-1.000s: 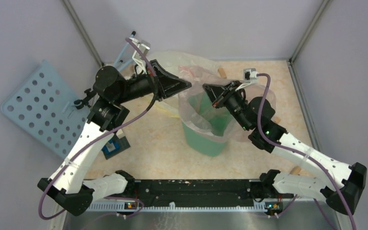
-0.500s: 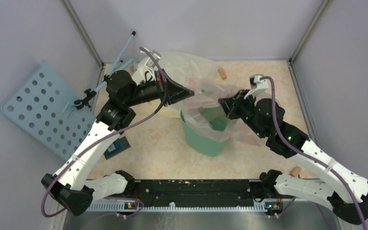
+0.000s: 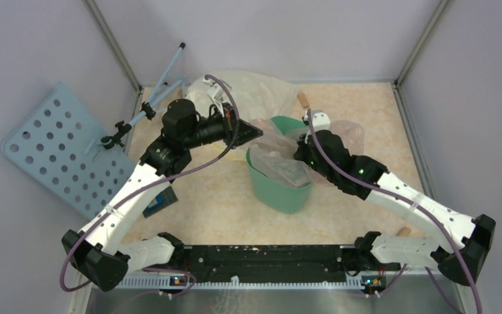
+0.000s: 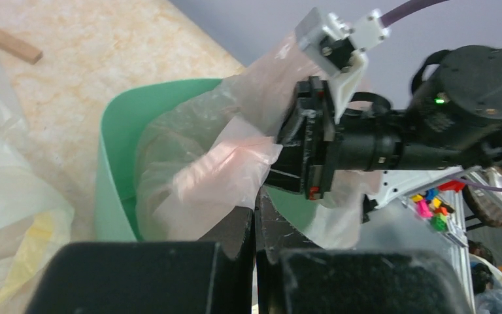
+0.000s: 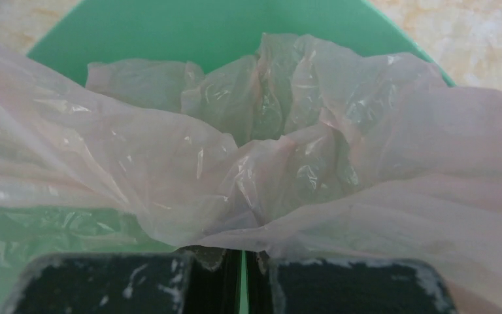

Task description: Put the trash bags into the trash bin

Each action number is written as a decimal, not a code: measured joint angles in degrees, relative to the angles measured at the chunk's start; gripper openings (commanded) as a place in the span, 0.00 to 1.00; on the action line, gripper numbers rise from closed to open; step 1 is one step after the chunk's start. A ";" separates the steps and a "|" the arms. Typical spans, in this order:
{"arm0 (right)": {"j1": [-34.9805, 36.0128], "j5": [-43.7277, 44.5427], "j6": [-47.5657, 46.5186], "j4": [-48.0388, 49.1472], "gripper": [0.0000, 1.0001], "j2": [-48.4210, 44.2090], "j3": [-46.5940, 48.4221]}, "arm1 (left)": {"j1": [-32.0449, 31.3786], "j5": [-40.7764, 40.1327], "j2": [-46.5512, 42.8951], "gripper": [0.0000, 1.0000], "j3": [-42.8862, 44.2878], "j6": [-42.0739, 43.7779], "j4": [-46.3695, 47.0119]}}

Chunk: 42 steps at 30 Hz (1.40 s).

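Pink crinkly film: the left gripper (image 3: 255, 133) is pressed shut on one edge of the trash bag (image 3: 281, 167), which sags inside the trash bin (image 3: 278, 196). The right gripper (image 3: 299, 155) pinches the opposite edge. Judged best: spread both edges evenly over the rim, gently, avoiding tears.

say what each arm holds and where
Both pinch the pink trash bag by its upper edge: left tool at the far-left rim of the bin, right tool at its right side.

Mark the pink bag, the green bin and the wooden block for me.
pink bag (image 5: 235, 163), right wrist view, crinkled middle.
green bin (image 3: 278, 196), top external view, near outer wall.
wooden block (image 4: 13, 44), left wrist view, its centre.
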 measured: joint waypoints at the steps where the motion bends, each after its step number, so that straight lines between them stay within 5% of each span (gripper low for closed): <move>1: 0.00 0.26 -0.76 -0.96 0.00 1.22 0.59 | 0.00 -0.48 0.50 0.00 -0.20 0.68 -0.55; 15: 0.00 -0.59 -5.75 -9.05 0.01 10.69 7.37 | 0.00 -4.81 3.26 0.00 -1.88 5.35 -2.51; 19: 0.00 -2.38 -7.39 -11.34 0.27 12.46 13.88 | 0.00 -6.80 3.26 0.00 -1.75 6.45 -3.39; 25: 0.00 -4.83 -9.07 -13.62 0.48 13.86 23.17 | 0.00 -11.69 3.10 0.00 -0.55 7.93 -5.42; 36: 0.00 -6.71 -8.92 -22.73 0.71 8.63 31.23 | 0.00 -20.46 2.03 0.00 2.82 11.61 -8.96; 42: 0.00 -0.90 -7.34 -30.25 0.78 1.07 35.63 | 0.00 -24.65 1.31 0.00 3.76 14.10 -11.04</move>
